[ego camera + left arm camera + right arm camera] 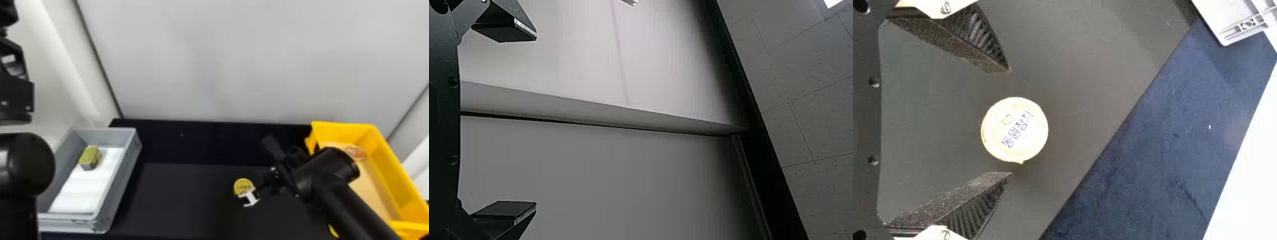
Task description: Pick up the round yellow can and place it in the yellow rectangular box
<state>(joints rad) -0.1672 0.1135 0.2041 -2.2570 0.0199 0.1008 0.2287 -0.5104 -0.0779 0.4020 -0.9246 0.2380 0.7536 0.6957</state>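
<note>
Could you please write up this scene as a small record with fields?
target: round yellow can, on the dark table
right gripper: open, fingertips on opposite sides of the can in the wrist view, not gripping it
left gripper: open and empty, at the left
destination: yellow rectangular box, at the right
box contents: a round reddish item
other container: grey bin, at the left, holding a boxy yellow-topped tin
task status: can not yet in the box
</note>
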